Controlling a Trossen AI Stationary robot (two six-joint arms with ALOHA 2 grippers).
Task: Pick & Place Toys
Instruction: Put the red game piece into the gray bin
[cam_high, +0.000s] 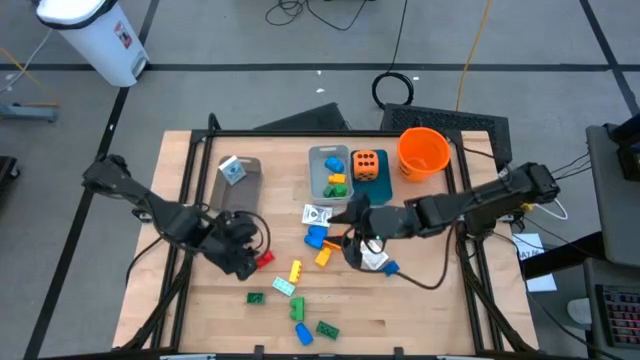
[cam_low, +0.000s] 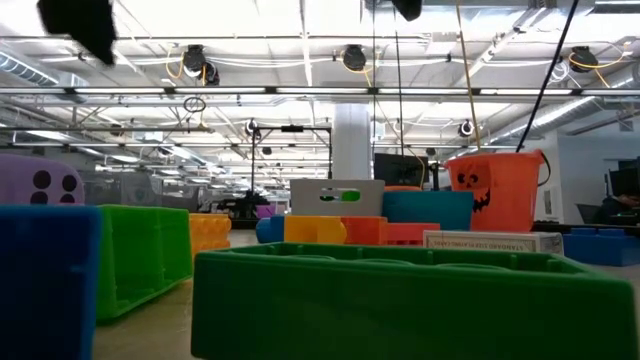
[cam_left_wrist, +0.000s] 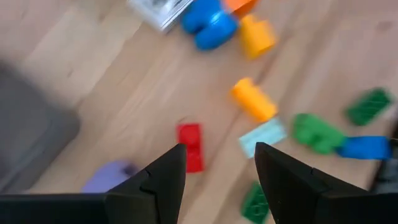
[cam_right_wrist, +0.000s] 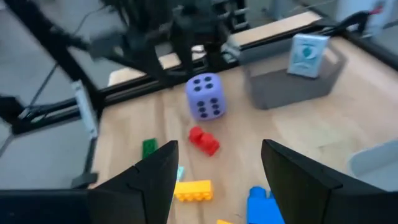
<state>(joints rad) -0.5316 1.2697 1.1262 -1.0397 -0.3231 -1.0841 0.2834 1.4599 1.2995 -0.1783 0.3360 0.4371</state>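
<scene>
Bright overhead lamps; both wrist views motion-blurred

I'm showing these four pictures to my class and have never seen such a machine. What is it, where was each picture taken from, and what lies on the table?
It is a robot with two dark arms at a wooden table, each ending in a two-finger pincer.

The overhead picture shows everything: the left pincer on the picture's left, the right pincer nearer the middle. The low picture looks level across the table past big green bricks. The other two come from cameras on each wrist, with that arm's own fingers at the bottom.

Scattered on the wood are small plastic bricks, among them a red brick, plus a purple dice. Behind stand a grey bin, a second bin holding bricks, an orange dice and an orange bucket.

Both pincers stand open and hold nothing.
</scene>
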